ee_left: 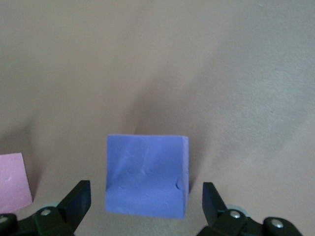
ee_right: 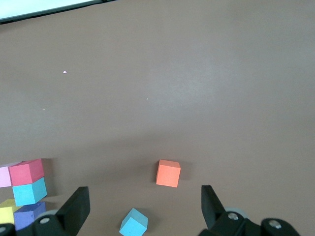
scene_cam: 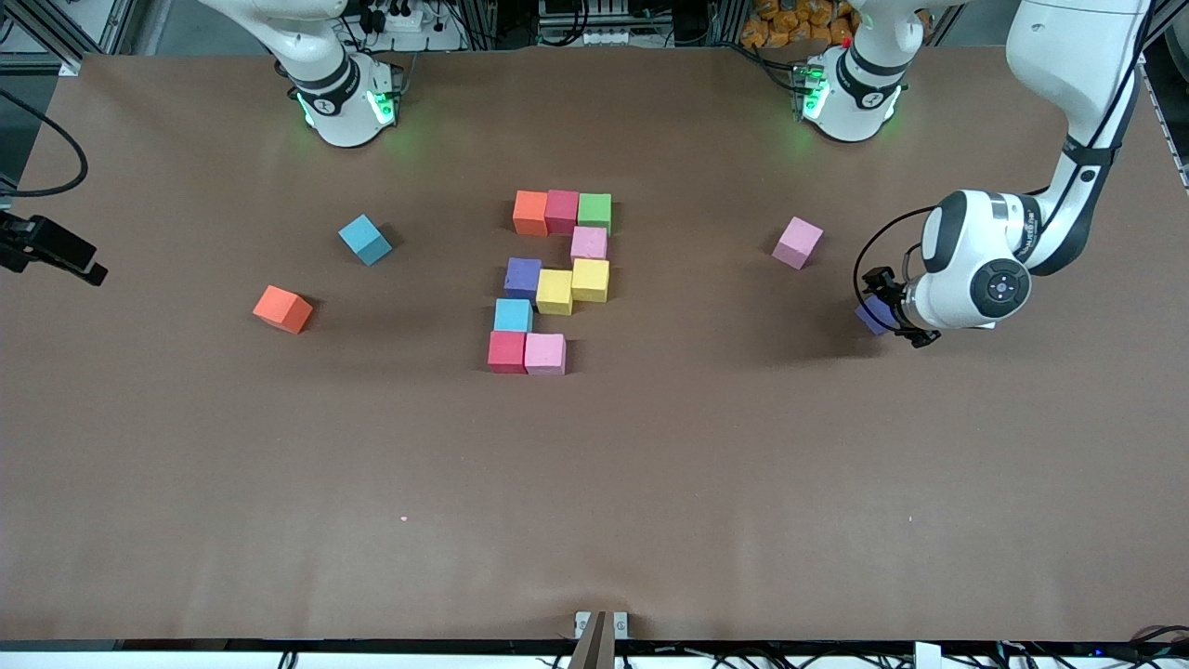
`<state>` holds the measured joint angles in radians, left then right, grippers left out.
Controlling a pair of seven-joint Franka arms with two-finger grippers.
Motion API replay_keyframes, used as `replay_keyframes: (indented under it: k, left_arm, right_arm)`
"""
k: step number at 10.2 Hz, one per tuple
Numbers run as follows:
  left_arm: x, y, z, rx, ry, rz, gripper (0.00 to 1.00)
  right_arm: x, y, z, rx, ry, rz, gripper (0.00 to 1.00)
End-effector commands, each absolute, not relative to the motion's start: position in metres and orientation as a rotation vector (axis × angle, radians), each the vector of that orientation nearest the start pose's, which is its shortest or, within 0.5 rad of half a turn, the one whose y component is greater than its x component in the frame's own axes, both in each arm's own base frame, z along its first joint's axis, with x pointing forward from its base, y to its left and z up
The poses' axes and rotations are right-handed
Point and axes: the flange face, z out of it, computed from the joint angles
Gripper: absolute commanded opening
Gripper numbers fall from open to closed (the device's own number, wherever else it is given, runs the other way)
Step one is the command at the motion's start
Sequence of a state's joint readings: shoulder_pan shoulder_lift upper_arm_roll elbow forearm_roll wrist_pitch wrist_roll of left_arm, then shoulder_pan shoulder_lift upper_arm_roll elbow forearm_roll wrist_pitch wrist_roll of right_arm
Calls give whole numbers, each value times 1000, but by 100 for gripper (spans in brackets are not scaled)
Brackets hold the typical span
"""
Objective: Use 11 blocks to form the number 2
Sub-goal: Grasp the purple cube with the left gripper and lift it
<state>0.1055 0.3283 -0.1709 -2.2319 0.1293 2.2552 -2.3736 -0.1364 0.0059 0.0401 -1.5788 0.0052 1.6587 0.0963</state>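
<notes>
Your left gripper [ee_left: 146, 196] is low over the table [scene_cam: 650, 483] toward the left arm's end, with its fingers spread wide and nothing grasped. A purple block [ee_left: 146, 175] sits between the two fingertips, with a gap on each side, so neither finger touches it. In the front view this same block is only partly hidden by the gripper. A loose pink block [scene_cam: 797, 242] lies near this gripper, farther from the front camera than the purple block, and its edge shows at the side of the left wrist view.

Your right gripper [ee_right: 145, 206] is held up in the air at the right arm's end of the table, fingers released and empty. This arm waits. Under and ahead of it on the table are a loose orange block [ee_right: 168, 173] and a loose light blue block [ee_right: 133, 222], apart from each other.

The number 2 [scene_cam: 552, 282] is partly built in the middle of the table, well away from both grippers. Its top row, farthest from the front camera, is orange, red and green. Under the green cube is a pink one. The third row is purple, yellow and yellow, with the middle yellow cube set slightly out of line. Then comes one light blue cube under the purple. The bottom row holds only red and pink, touching each other.
</notes>
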Motion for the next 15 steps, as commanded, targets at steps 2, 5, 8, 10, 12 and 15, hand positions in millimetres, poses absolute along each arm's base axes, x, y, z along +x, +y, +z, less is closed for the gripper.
replay_keyframes:
  k: [2,5,8,10,12,15]
  left_arm:
    - [493,-32,197,1490,3101,-25,100]
    - [488,-24,192,1469,3122,-30,100]
    - [486,-20,189,1459,3134,-40,100]
    - [487,-17,188,1437,3144,-40,33]
    - [489,-15,190,1432,3140,-31,14]
    - [503,-21,206,1447,3091,-2,13]
  right_arm:
    - [564,-57,631,-3116,310,-118,100]
    - [564,-58,631,-3116,312,-118,100]
    - [564,-56,631,-3120,300,-116,100]
    - [564,-56,631,-3115,319,-118,100]
    - [564,-57,631,-3113,324,-120,100]
    - [564,-57,634,-3111,324,-127,100]
